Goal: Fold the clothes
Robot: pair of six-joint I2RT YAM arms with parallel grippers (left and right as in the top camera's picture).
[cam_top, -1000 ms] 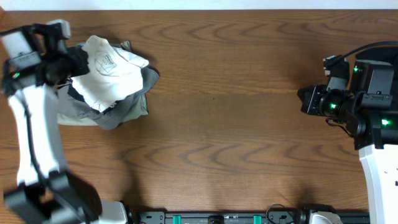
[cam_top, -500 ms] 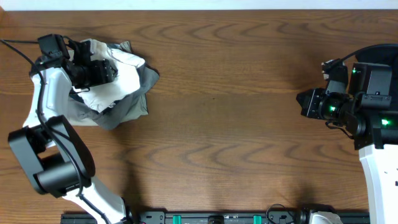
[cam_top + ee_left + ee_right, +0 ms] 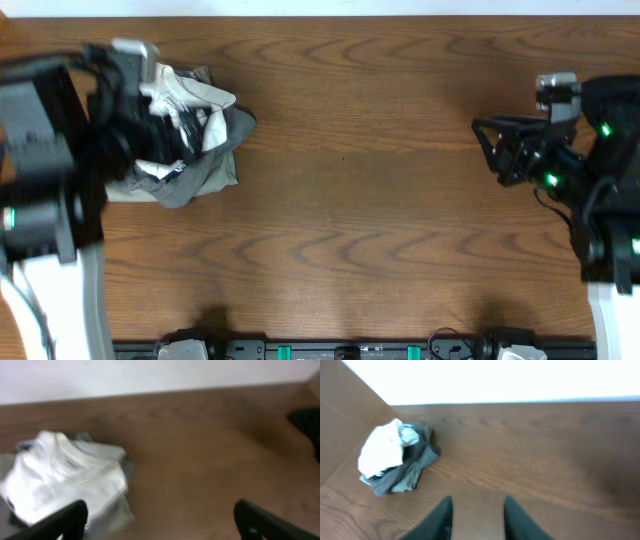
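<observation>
The clothes point(image 3: 205, 140) lie in a crumpled heap at the table's far left. A white T-shirt point(image 3: 205, 100) with a small grey print is on top of a grey garment point(image 3: 210, 172). My left arm hangs blurred over the heap's left part in the overhead view. In the left wrist view my left gripper point(image 3: 160, 525) is wide open and holds nothing, and the white T-shirt point(image 3: 60, 477) lies just beyond its left finger. My right gripper point(image 3: 477, 512) is far off at the table's right, its jaws partly apart over bare wood and empty. The heap point(image 3: 395, 460) shows small in its view.
A brown wooden table point(image 3: 370, 200) stretches between the two arms. A white wall point(image 3: 495, 380) borders its far edge. A black rail point(image 3: 340, 351) runs along the front edge. The right arm's base point(image 3: 610, 250) stands at the front edge, right of centre.
My left gripper has opened and let go of the white T-shirt, which has settled on the heap, and the left arm has shifted. My right gripper's jaws have parted.
</observation>
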